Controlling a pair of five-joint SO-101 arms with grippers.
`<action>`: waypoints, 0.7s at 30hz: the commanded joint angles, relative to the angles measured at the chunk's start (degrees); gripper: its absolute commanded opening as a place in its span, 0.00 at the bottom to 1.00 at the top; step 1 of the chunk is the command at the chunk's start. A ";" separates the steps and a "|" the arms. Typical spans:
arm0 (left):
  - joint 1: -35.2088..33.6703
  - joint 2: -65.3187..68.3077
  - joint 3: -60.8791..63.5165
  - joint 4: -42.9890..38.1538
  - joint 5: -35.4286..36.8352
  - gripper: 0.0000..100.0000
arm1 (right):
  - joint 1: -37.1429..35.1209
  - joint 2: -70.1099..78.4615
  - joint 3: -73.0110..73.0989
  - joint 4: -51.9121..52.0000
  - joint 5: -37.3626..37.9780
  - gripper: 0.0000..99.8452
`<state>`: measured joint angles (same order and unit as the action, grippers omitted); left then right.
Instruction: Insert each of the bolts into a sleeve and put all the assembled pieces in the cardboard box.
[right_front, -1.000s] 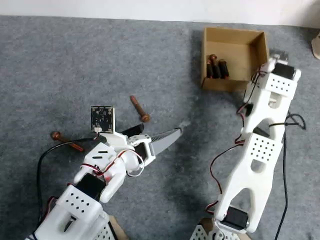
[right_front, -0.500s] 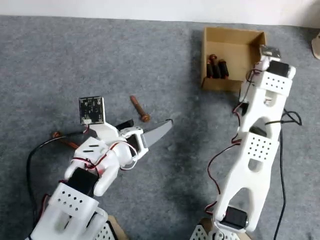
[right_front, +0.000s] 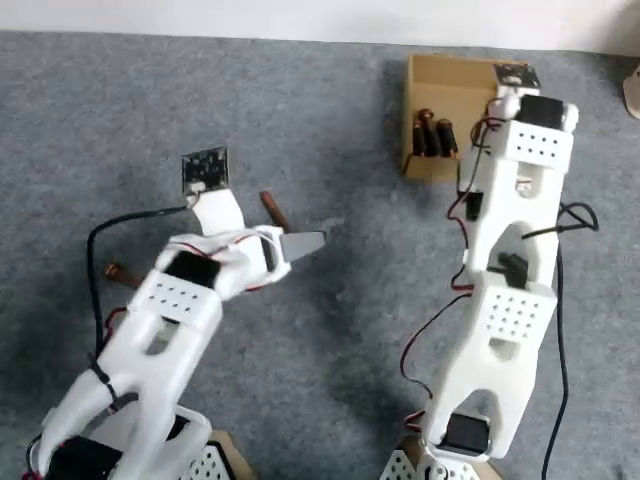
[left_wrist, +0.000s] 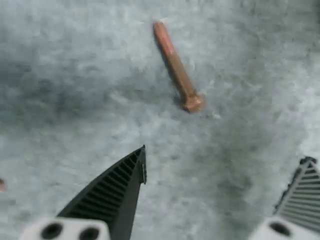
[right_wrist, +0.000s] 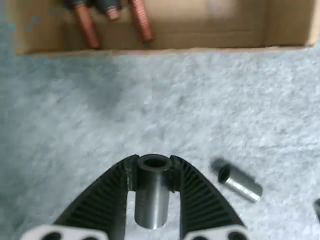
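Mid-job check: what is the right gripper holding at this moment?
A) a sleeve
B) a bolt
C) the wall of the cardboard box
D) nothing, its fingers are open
A: in the right wrist view, the right gripper has its fingers closed on either side of a dark sleeve, whose open end faces the camera.

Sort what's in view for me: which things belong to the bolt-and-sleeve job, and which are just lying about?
Job:
loose bolt
second bolt
sleeve in the right gripper
spare sleeve
assembled pieces
cardboard box

Lying about:
tan object at the edge, cannot tell what
grey carpet
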<state>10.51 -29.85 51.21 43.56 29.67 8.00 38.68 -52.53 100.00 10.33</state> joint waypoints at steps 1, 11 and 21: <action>-2.95 0.22 -5.67 2.64 -7.56 0.42 | -3.38 -10.95 5.23 1.01 0.70 0.01; -9.98 0.84 -21.05 17.32 -31.91 0.42 | -6.11 -24.48 25.36 -0.31 7.65 0.01; -10.15 0.75 -19.03 20.22 -77.80 0.42 | -6.29 -31.69 41.80 -7.25 10.46 0.01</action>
<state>1.01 -28.97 32.92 63.78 -39.87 2.37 12.04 -13.93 95.43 19.82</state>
